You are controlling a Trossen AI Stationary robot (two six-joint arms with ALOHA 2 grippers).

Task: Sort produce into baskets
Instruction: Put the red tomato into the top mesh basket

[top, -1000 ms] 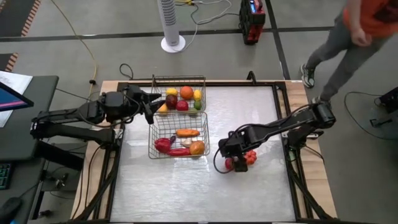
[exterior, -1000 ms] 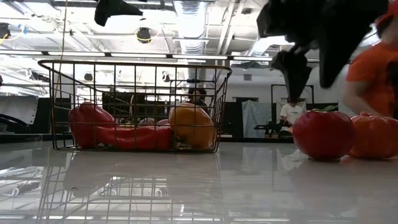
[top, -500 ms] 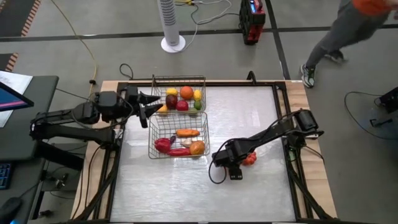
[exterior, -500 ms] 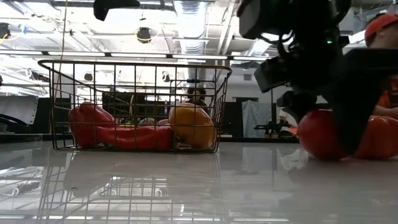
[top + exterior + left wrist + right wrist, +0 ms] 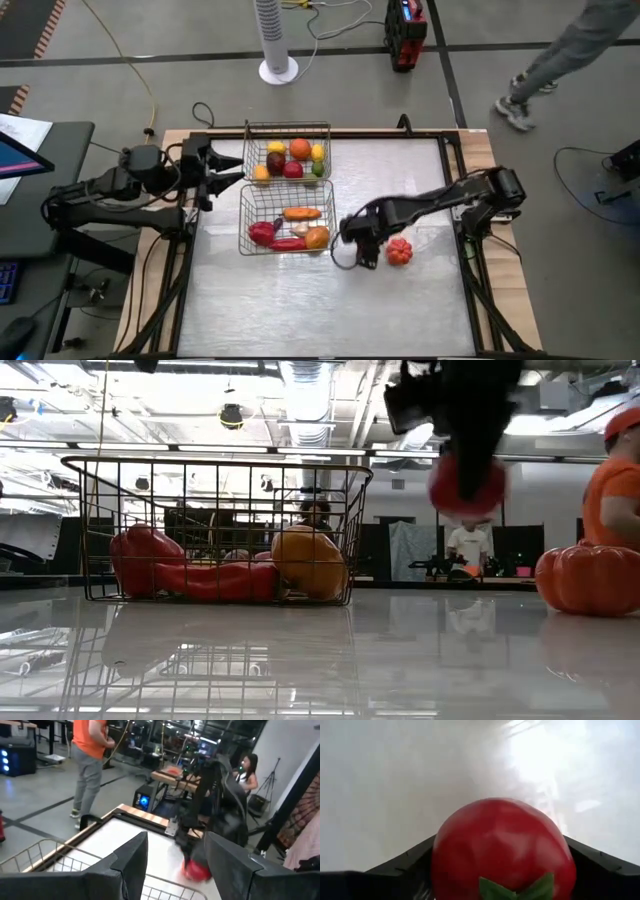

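While the desk (image 5: 400, 180) lies pale and glossy under both arms, two silver wire-mesh baskets sit end to end toward its left half. The near basket (image 5: 287, 220) serves as landmark — an open grid box holding a red pepper (image 5: 261, 233), a long red chilli (image 5: 288, 244), an orange carrot (image 5: 301, 213) and a round orange-yellow piece (image 5: 317, 237). The far basket (image 5: 290, 152) touches its far edge and carries an orange (image 5: 299, 149), a dark red fruit (image 5: 276, 163), a red one (image 5: 293, 170) and small yellow and green pieces. No lettering can be read on any of them.

Just right of the near basket, the right claw (image 5: 366, 250) hangs above the desk, clamped on a smooth, shiny red tomato (image 5: 502, 850) with a green leafy cap — in the low view the tomato is clearly off the surface. A ribbed orange-red pumpkin-like piece (image 5: 400, 251) rests on the desk further right of the near basket, beside that claw.

The left claw (image 5: 225, 172) waits left of the baskets, level with the seam between them, its fingers (image 5: 132, 862) spread apart and empty.
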